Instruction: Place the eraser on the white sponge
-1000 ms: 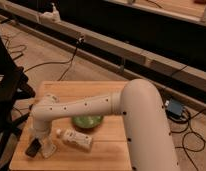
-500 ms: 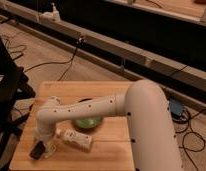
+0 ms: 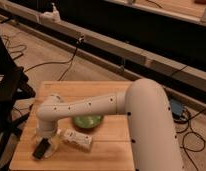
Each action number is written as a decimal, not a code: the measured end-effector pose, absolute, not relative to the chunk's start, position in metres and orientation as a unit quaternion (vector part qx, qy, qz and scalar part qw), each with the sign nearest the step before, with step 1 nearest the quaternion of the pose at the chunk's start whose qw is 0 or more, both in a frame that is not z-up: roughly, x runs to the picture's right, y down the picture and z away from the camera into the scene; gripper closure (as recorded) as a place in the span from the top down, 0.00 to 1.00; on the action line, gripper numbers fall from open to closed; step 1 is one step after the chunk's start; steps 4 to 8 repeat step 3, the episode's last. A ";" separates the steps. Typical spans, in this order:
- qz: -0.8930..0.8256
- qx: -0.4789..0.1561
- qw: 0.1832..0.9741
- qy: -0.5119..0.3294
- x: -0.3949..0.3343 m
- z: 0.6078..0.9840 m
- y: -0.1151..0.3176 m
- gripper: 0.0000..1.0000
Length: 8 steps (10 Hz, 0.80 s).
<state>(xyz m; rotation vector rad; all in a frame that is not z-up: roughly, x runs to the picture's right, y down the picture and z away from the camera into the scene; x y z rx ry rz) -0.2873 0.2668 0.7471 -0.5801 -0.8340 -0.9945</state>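
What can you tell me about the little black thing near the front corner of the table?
That is a small, dark part of the robot's gripper with a plain, dull look. It hangs tilted above the front left corner of the wooden table. It is part of the robot's claw, at the end of the big white arm. A pale patch beside it may be the white sponge, but whether they touch cannot be told.

Gripper (image 3: 46, 142) low at table's (image 3: 116, 155) front-left — bottle (image 3: 78, 138), bowl (image 3: 87, 121) crowd its right.

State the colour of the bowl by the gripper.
Green bowl, camera view; gripper just left.
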 end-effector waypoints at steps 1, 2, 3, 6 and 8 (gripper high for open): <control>-0.461 -0.260 0.770 -0.356 -0.274 0.749 0.245 0.77; -0.458 -0.255 0.779 -0.343 -0.268 0.749 0.234 0.77; -0.454 -0.250 0.787 -0.335 -0.263 0.749 0.224 0.77; -0.454 -0.250 0.787 -0.335 -0.263 0.749 0.224 0.77; -0.454 -0.250 0.787 -0.335 -0.263 0.749 0.224 0.77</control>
